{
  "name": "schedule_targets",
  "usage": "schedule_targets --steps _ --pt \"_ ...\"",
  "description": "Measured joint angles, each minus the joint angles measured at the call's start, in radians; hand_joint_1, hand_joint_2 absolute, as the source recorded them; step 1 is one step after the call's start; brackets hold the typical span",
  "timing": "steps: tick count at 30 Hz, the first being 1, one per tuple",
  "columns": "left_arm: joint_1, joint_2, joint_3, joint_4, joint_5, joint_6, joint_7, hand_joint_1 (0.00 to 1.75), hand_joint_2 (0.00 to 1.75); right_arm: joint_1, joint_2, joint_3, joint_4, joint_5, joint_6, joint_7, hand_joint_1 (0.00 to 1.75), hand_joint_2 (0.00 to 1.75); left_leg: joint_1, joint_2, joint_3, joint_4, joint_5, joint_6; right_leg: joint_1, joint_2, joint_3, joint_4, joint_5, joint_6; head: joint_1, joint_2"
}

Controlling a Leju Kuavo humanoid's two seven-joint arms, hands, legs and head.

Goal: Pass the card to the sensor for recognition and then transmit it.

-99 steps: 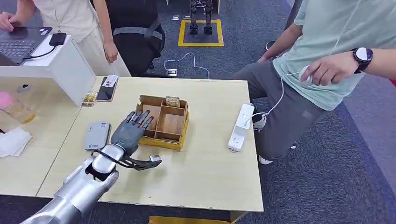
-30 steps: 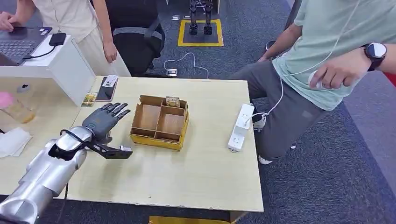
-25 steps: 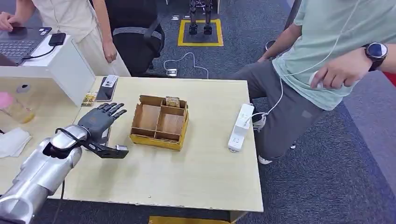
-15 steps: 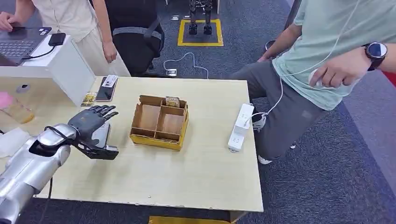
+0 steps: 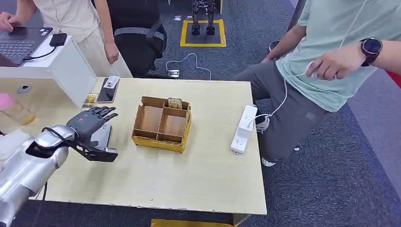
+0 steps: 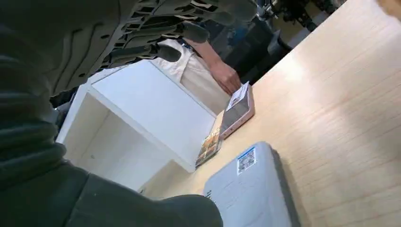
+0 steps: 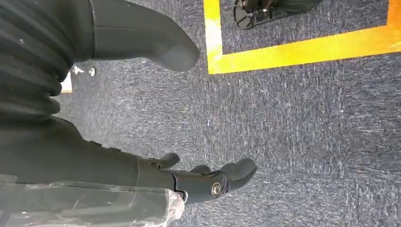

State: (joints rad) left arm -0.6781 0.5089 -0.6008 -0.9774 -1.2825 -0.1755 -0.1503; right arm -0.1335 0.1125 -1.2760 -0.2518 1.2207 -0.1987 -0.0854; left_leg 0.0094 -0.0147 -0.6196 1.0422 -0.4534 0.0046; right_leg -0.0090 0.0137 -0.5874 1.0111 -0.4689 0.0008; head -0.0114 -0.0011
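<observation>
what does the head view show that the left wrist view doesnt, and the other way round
Head view alone: the divided cardboard box, the white power strip and the seated person in a green shirt.

Left wrist view alone: the printed code label on the grey sensor's top.

Both: the left robot hand with fingers apart, holding nothing, over the grey sensor; the phone near the table's far edge; the white shelf unit.

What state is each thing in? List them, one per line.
left hand: fingers spread, holding nothing, above the sensor
sensor: flat on the table, label side up
right hand: hanging over the carpet, fingers apart, holding nothing
cardboard box: open-topped, upright
power strip: flat at the table edge
laptop: open
</observation>
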Motion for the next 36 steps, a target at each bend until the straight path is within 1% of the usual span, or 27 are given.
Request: schedule_targets --steps 3,10,13,18,22,24,29,36 --pt "-0.001 -0.017 -0.006 -0.009 0.007 0.007 0.006 0.00 1.75 0.000 0.000 0.000 0.000 0.000 0.000 0.001 0.00 1.75 0.000 0.000 0.000 0.000 0.000 0.000 0.000 0.000 0.000 0.000 0.000 0.000 0.000 0.000" --pt "-0.018 -0.072 -0.036 -0.009 0.017 0.006 0.006 0.00 1.75 0.000 0.000 0.000 0.000 0.000 0.000 0.002 0.00 1.75 0.000 0.000 0.000 0.000 0.000 0.000 0.000 0.000 0.000 0.000 0.000 0.000 0.000 0.000" --pt "-0.026 -0.087 -0.048 -0.009 0.019 0.006 0.004 0.00 1.75 0.000 0.000 0.000 0.000 0.001 0.000 0.001 0.00 1.75 0.000 0.000 0.000 0.000 0.000 0.000 0.000 0.000 0.000 0.000 0.001 0.000 0.000 0.000" --pt "-0.031 -0.098 -0.056 -0.009 0.020 0.005 0.000 0.00 1.75 0.000 0.000 0.000 0.000 0.002 0.001 0.002 0.00 1.75 0.000 0.000 0.000 0.000 0.000 0.000 0.000 0.000 0.000 0.000 0.001 0.000 0.000 0.000" --pt "-0.060 -0.100 -0.078 -0.008 0.035 -0.035 -0.039 0.00 1.75 0.000 0.000 0.000 0.000 0.005 0.001 0.004 0.00 1.75 0.000 0.000 0.000 0.000 0.000 0.000 0.000 0.000 0.000 0.000 0.001 0.000 0.000 0.000" --pt "-0.084 -0.100 -0.093 -0.006 0.045 -0.050 -0.049 0.00 1.75 0.000 0.000 0.000 0.000 0.006 0.001 0.004 0.00 1.75 0.000 0.000 0.000 0.000 0.000 0.000 0.000 0.000 0.000 0.000 0.001 0.000 0.000 0.000" --pt "-0.117 -0.101 -0.119 -0.002 0.047 -0.060 -0.052 0.00 1.75 0.000 0.000 0.000 0.000 0.006 0.001 0.004 0.00 1.75 0.000 0.000 0.000 0.000 0.000 0.000 0.000 0.000 0.000 0.000 0.001 0.000 0.000 0.000" --pt "-0.136 -0.104 -0.141 0.010 0.047 -0.060 -0.052 0.00 1.75 0.000 0.000 0.000 0.000 0.007 0.003 0.002 0.00 1.75 0.000 0.000 0.000 0.000 0.000 0.000 0.000 0.000 0.000 0.000 0.001 0.000 0.000 0.000"
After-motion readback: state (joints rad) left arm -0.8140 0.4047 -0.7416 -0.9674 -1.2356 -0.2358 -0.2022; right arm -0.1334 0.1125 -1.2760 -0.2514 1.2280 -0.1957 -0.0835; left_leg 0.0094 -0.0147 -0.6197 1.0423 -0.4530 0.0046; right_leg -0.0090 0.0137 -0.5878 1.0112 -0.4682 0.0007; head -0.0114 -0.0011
